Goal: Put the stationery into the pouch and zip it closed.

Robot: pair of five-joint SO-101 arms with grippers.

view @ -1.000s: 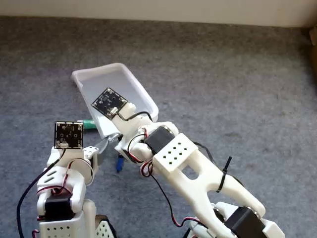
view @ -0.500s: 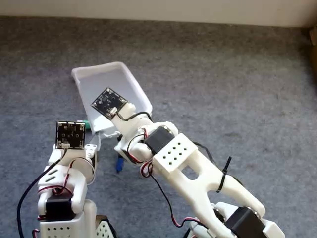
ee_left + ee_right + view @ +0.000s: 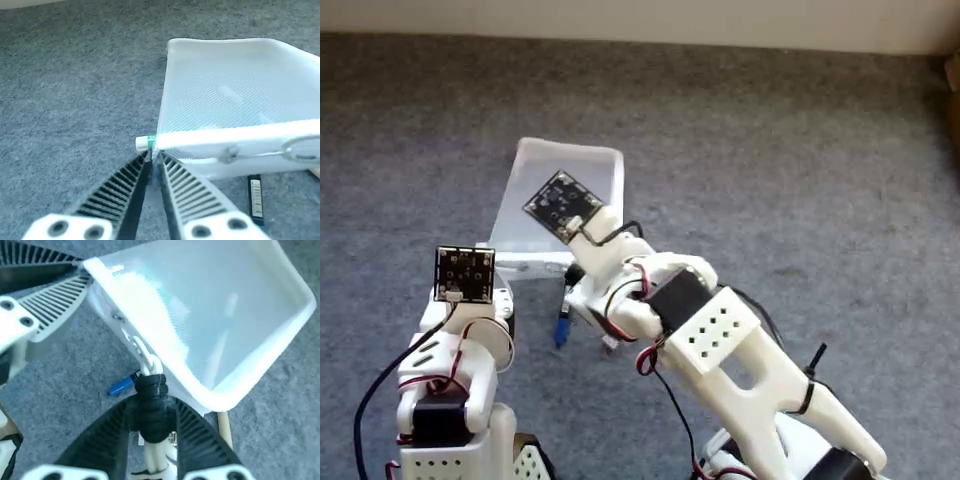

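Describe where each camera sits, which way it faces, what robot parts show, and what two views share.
High view: fixed above the table, looking down on the pouch; both arms show.
Left wrist view: on the left arm, facing along the left gripper, which pinches the pouch's corner.
Right wrist view: on the right arm, facing along the right gripper, shut on the black zip pull.
Shared: both wrist views show the pouch and a blue pen.
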